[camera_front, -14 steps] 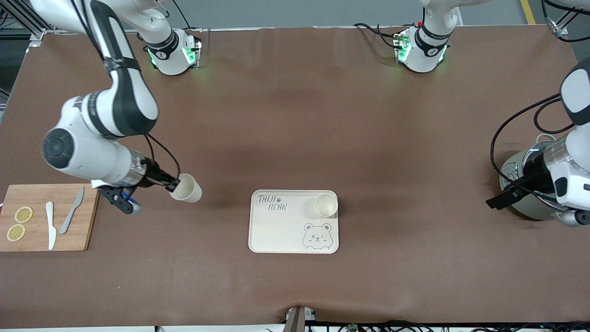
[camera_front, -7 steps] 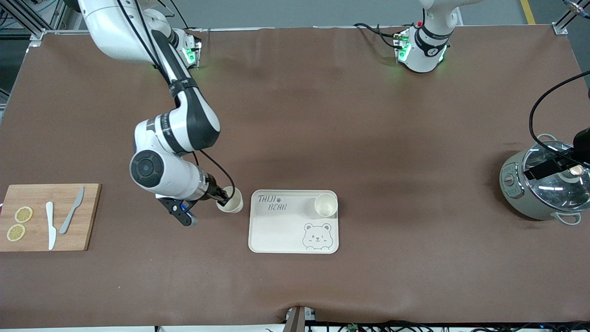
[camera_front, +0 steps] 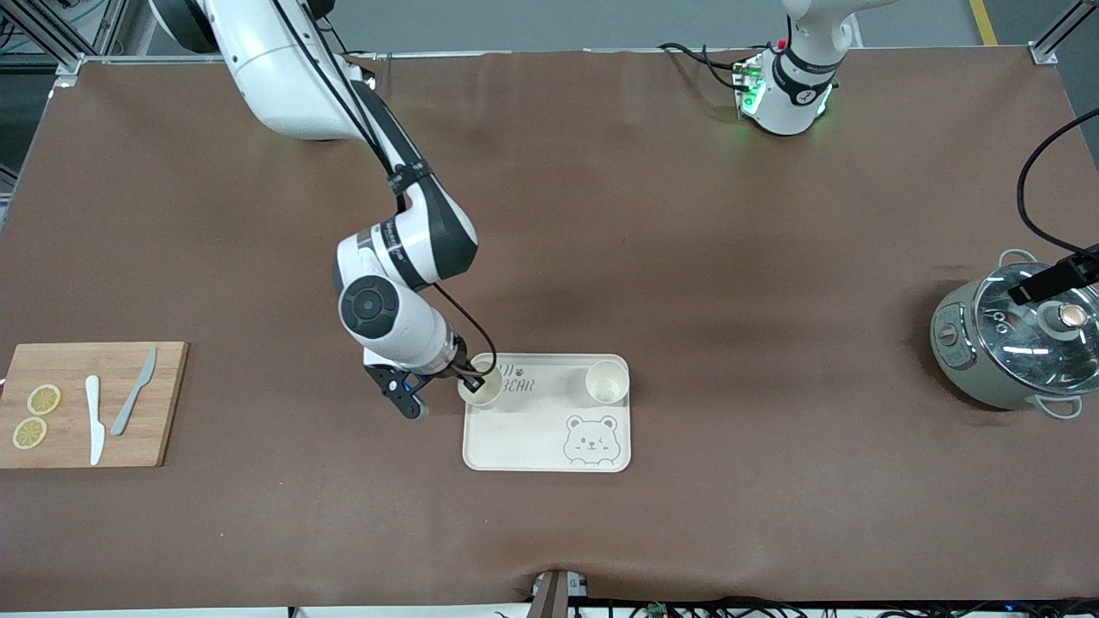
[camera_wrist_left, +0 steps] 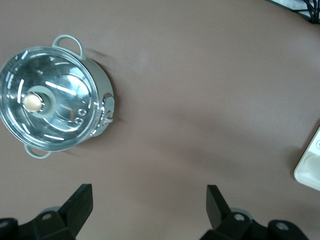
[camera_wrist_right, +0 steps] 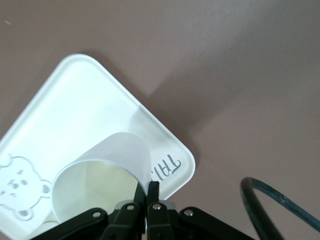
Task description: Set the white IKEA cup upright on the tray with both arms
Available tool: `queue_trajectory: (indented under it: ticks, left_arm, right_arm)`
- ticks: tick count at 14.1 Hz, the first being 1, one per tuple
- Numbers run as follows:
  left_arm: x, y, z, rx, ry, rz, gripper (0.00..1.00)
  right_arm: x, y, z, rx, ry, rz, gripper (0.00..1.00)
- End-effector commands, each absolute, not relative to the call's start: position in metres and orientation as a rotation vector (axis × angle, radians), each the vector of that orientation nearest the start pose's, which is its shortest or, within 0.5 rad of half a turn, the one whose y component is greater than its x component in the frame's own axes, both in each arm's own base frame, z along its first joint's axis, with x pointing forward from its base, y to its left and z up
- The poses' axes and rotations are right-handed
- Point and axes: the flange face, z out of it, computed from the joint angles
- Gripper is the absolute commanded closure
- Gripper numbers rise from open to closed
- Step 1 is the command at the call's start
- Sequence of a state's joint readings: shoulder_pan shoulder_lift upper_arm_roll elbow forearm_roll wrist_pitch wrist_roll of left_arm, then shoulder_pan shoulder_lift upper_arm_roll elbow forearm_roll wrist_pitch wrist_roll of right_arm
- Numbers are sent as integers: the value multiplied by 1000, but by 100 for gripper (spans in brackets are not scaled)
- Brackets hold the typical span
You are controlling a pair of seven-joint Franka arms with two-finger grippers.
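Right gripper (camera_front: 470, 378) fingers pinching a cup (camera_front: 480, 389) rim over tray (camera_front: 524, 446) corner, second cup (camera_front: 606, 383) at adjacent corner, left gripper (camera_wrist_left: 150, 205) fingers spread over bare tabletop (camera_front: 687, 257) beside pot (camera_front: 1004, 343)

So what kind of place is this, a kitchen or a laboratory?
Probably a robot lab staged as a kitchen: two arms are bolted to a brown-covered table, with kitchen items on it, such as a cutting board with lemon slices, a lidded pot and a tray.
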State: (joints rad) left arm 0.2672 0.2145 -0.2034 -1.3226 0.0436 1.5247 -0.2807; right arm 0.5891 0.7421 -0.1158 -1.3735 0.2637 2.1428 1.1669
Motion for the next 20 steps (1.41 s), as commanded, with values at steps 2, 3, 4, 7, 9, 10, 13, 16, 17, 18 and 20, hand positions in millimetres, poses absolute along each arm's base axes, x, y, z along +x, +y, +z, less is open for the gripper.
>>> queue_trajectory:
  ticks: [2, 3, 4, 7, 9, 10, 13, 16, 17, 18, 20]
  left_arm:
    - [584, 45, 623, -3082, -472, 19, 0]
    - [580, 40, 624, -3084, -461, 17, 0]
    - [578, 35, 625, -3086, -442, 7, 0]
    - [571, 22, 626, -3090, -395, -12, 0]
    - [568, 19, 626, -3088, -386, -40, 0]
    - [568, 19, 627, -3088, -386, -45, 0]
    - [569, 22, 627, -3095, -360, -42, 0]
    - [569, 20, 631, -3097, -347, -56, 0]
    - [569, 20, 634, -3100, -328, -63, 0]
    - [568, 18, 635, -3102, -307, -65, 0]
    - [567, 15, 636, -3102, -295, -65, 0]
  right_arm:
    - [640, 377, 260, -2781, 1192, 153, 100]
    - [638, 380, 252, -2780, 1209, 157, 100]
    - [640, 380, 250, -2761, 1225, 136, 100]
    - [642, 378, 244, -2761, 1226, 128, 31]
    - [641, 378, 248, -2784, 1208, 119, 0]
    - [643, 372, 251, -2783, 1221, 133, 0]
    - [651, 361, 284, -2795, 1233, 183, 0]
    - [666, 336, 319, -2845, 1229, 186, 0]
    - [668, 323, 332, -2851, 1248, 212, 0]
    - [669, 307, 349, -2849, 1277, 239, 0]
    - [668, 297, 375, -2867, 1284, 246, 0]
